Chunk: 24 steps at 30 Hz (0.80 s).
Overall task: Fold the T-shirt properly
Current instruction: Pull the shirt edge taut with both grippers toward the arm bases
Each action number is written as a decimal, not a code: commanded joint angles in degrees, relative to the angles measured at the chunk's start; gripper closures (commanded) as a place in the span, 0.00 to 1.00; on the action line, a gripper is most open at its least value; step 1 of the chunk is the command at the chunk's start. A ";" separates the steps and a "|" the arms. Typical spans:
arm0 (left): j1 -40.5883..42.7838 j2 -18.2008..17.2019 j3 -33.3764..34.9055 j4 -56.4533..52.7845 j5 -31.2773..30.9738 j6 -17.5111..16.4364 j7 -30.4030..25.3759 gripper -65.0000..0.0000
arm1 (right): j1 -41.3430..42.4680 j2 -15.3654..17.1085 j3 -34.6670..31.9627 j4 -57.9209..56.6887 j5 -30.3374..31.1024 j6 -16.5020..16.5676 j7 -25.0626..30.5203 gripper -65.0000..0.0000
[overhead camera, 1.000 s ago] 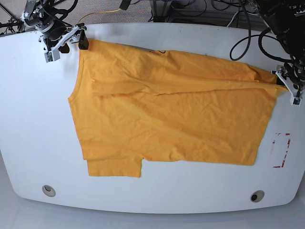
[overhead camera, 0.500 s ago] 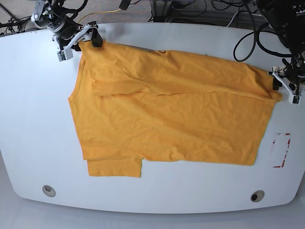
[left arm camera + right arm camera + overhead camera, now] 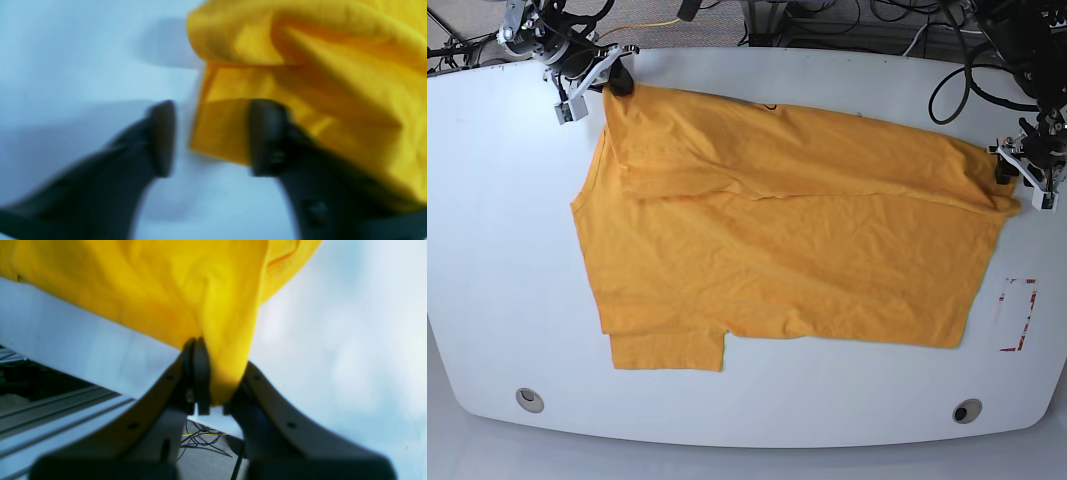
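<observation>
R gripper (image 3: pixel 203 386) now pinching T-shirt (image 3: pixel 787 240) corner.

- We see a white table (image 3: pixel 507 250) with rounded corners filling most of the base view.
- Near its front edge we find two round fittings, one at the left (image 3: pixel 528 399) and one at the right (image 3: pixel 967 410).
- A red-and-white marking (image 3: pixel 1018 314) lies on the surface at the right.
- Beyond the far edge, black cables (image 3: pixel 897 25) and one yellow cable (image 3: pixel 647 27) trail over grey floor.
- Light is even and soft.
</observation>
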 commanded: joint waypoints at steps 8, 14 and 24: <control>4.04 -1.43 0.21 3.18 0.74 0.12 -0.15 0.92 | -0.96 3.94 0.42 1.13 0.74 0.36 0.89 1.00; 14.07 -1.08 -0.67 13.38 0.48 0.12 -0.06 0.92 | -3.33 6.84 0.60 1.57 1.35 0.45 0.89 1.00; 26.46 3.23 -5.59 21.82 0.48 0.12 -0.06 0.87 | -6.32 8.77 0.60 5.00 0.91 0.45 0.89 0.95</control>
